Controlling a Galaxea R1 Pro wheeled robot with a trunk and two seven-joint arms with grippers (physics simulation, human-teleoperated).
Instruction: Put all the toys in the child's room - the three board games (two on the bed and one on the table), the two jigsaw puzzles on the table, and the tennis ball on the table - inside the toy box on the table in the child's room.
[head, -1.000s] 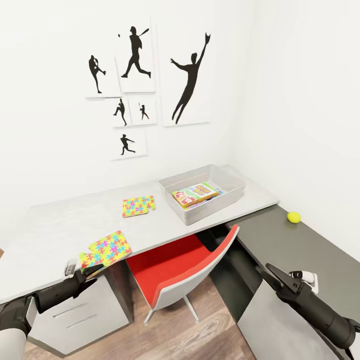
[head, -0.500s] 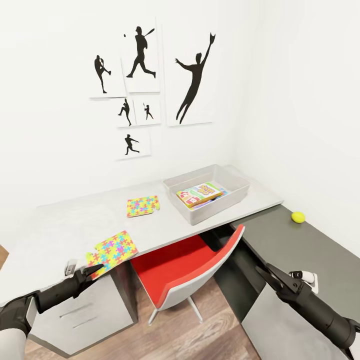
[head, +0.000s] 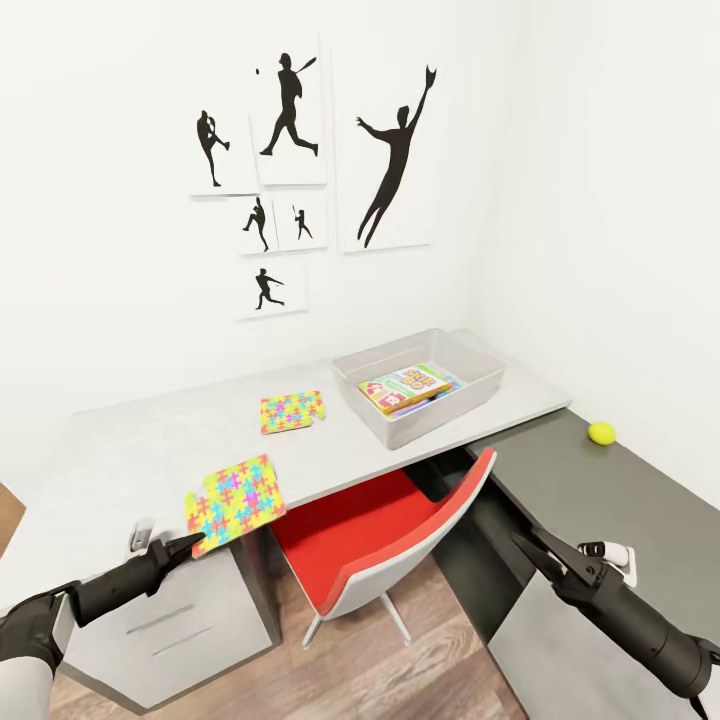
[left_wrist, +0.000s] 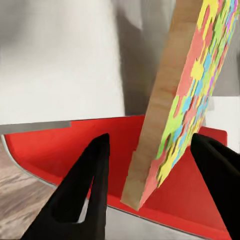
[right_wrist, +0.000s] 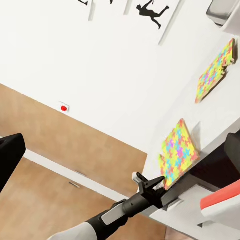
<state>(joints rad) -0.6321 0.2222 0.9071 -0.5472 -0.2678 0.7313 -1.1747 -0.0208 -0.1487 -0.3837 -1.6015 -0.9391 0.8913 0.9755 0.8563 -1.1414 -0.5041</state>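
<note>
Puzzle (head: 237, 497) now raised in left gripper (head: 190, 543)

Left gripper (head: 192, 543): two matte black fingers (left_wrist: 82, 197), long, tapering to points, smooth faces, no pads or markings visible. They join a slim black cylindrical wrist section, then a bulkier black rounded forearm link at the near left; a pale grey-white segment follows at the picture edge. From the right wrist view the same left arm (right_wrist: 117, 212) shows black fingers, a black tube, then a light grey sleeve-like link. Right gripper (head: 530, 545): same black pointed fingers on a black tubular forearm with glossy highlights. Beside its wrist sits a small white rounded module (head: 610, 555) with a black insert. No cables or screws discernible.
</note>
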